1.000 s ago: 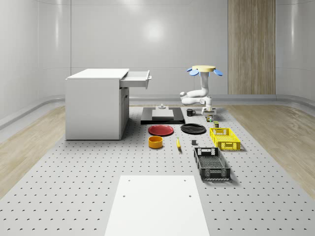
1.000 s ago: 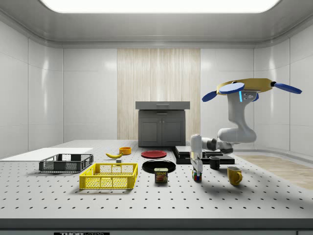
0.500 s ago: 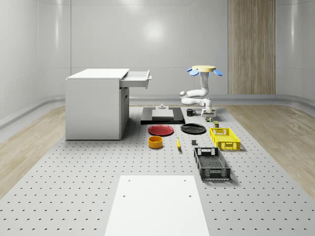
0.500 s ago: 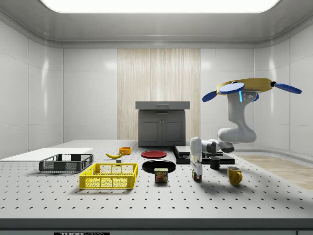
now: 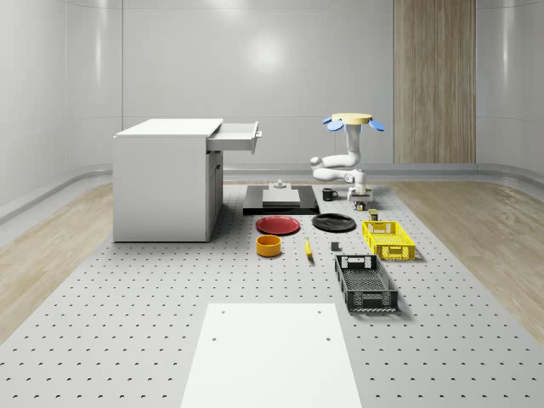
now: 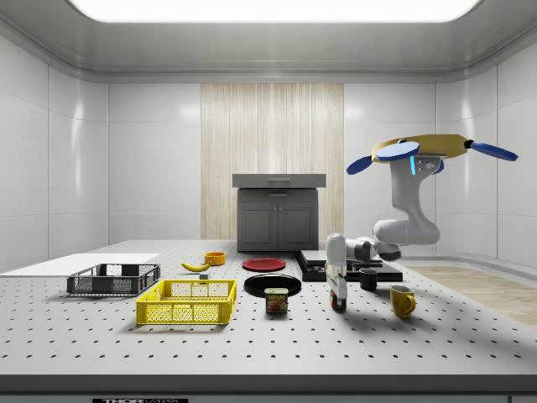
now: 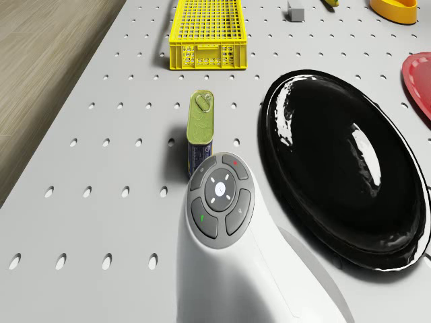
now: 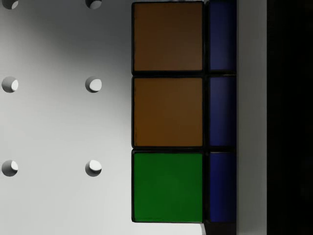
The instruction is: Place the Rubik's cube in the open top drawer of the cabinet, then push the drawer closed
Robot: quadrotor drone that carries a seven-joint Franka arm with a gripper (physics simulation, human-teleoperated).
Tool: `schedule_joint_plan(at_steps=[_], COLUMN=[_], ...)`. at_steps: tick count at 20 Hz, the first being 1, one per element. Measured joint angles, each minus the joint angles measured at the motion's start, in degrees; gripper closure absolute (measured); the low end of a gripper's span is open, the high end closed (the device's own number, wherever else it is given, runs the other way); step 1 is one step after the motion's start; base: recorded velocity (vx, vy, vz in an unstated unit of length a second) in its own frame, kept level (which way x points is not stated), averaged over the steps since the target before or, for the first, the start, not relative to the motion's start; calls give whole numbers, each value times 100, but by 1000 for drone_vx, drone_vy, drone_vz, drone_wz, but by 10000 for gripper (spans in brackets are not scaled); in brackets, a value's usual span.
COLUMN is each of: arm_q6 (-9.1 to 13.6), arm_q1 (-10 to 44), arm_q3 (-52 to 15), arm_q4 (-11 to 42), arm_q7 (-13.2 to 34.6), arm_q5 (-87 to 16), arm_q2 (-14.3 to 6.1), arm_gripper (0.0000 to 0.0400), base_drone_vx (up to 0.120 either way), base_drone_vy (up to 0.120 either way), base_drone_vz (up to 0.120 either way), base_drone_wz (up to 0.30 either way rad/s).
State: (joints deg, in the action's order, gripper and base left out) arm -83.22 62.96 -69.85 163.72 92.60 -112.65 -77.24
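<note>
Orange, green and blue tiles of the Rubik's cube (image 8: 167, 112) sit right under your wrist camera on the perforated grey tabletop (image 5: 127, 323). Your end effector (image 6: 337, 295) is down at the cube, near the tin can (image 7: 199, 128) and black plate (image 7: 343, 161); you cannot tell how far the fingers are apart. Your drone (image 6: 424, 151) hovers above the tabletop's far corner. Across it, the white cabinet (image 5: 166, 183) has its top drawer (image 5: 238, 136) open, under pale glossy walls and one wood-panelled strip
</note>
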Motion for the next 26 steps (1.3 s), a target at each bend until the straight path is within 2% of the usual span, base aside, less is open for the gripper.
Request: schedule_joint_plan(at_steps=[2, 5, 10, 26], arm_q6=[56, 145, 210, 0], arm_q1=[12, 39, 95, 183], arm_q3=[-172, -466, -834, -1110], arm_q4=[37, 89, 131, 137], arm_q7=[29, 78, 149, 236], arm_q5=[168, 454, 821, 1161], arm_q2=[-2, -4, -44, -333], arm_gripper=[74, 74, 75, 75], base_drone_vx=[0, 0, 104, 120], base_drone_vy=[0, 0, -120, -120], base_drone_vz=[0, 120, 120, 120], base_drone_wz=[0, 0, 0, 0])
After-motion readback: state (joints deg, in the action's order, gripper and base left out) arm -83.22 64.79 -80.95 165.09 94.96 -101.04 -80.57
